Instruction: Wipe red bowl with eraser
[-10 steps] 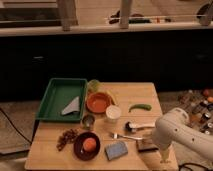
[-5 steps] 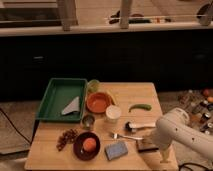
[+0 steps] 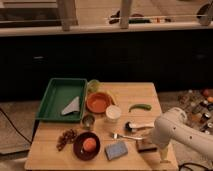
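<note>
Wooden worktop (image 3: 145, 92), crowded at centre, bare toward its back right corner
Claw (image 3: 151, 141) at eraser (image 3: 144, 146) by the front-right edge, grip cannot be told; red bowl (image 3: 98, 102) mid-worktop, touching green tray (image 3: 42, 106)

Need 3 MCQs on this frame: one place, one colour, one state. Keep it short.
1. Relative to the green tray, the red bowl sits: A inside it; B just right of it; C left of it.
2. The ball in the dark bowl is: A orange; B blue; C white.
3. The red bowl is: A upright on the table; B overturned; C lifted.
Key: B, it lies beside the tray's right wall; A, plainly orange; A, open side up, with the gripper front right by the eraser.
</note>
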Action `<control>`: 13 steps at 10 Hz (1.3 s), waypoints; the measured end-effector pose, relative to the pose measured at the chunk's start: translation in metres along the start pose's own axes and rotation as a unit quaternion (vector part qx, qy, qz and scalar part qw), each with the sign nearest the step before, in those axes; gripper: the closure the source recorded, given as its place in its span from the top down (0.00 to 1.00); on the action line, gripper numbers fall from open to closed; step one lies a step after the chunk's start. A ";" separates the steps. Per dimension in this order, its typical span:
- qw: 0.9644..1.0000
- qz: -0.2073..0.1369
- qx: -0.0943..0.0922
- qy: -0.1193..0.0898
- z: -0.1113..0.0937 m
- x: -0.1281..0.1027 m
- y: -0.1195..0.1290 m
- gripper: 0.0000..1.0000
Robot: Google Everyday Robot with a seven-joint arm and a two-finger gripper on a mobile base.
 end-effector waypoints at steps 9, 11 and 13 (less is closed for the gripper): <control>0.998 0.054 0.024 0.008 0.013 0.011 0.000 0.24; 0.998 0.056 0.026 0.007 0.011 0.013 0.000 0.04; 0.998 0.053 0.029 0.006 0.005 0.014 -0.001 0.00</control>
